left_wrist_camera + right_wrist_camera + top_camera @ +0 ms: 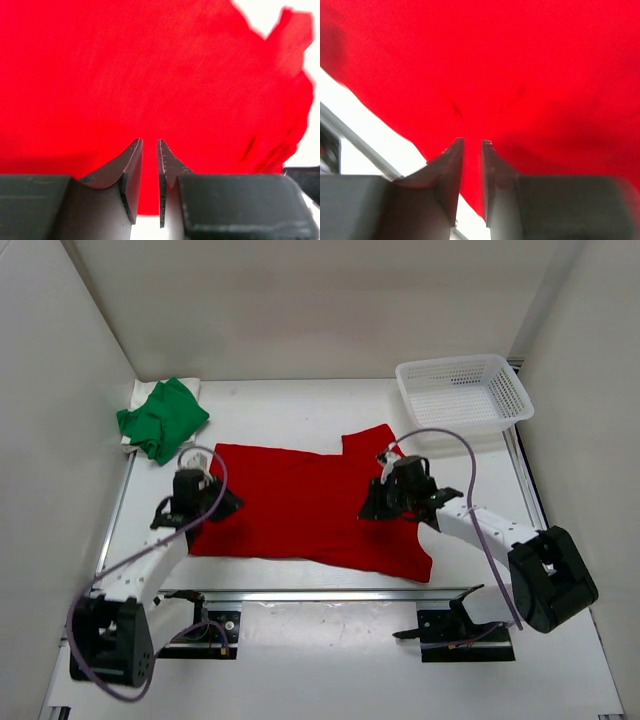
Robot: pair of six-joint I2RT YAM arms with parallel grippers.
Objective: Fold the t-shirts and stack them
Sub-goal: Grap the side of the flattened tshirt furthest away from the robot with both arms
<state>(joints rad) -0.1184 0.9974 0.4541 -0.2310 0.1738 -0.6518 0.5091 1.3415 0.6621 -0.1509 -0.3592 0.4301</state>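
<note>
red shirt lies flat. left gripper at its left edge, right gripper by its right edge, both slightly apart. basket sits beyond its sleeve.

Red t-shirt is showing as soft matt cloth with faint grain, creasing toward 3 o'clock in the left wrist view. Green t-shirt at 10 o'clock is looking like the same matt cloth, rumpled. Basket at 1 o'clock is reading as white plastic mesh with a slight sheen. Table is looking smooth matt white. Rail at 6 o'clock is glinting like bare metal. Left gripper fingers are looking dark and matt, probably plastic, since blur is hiding the texture. Cable is showing glossy purple sheathing.
</note>
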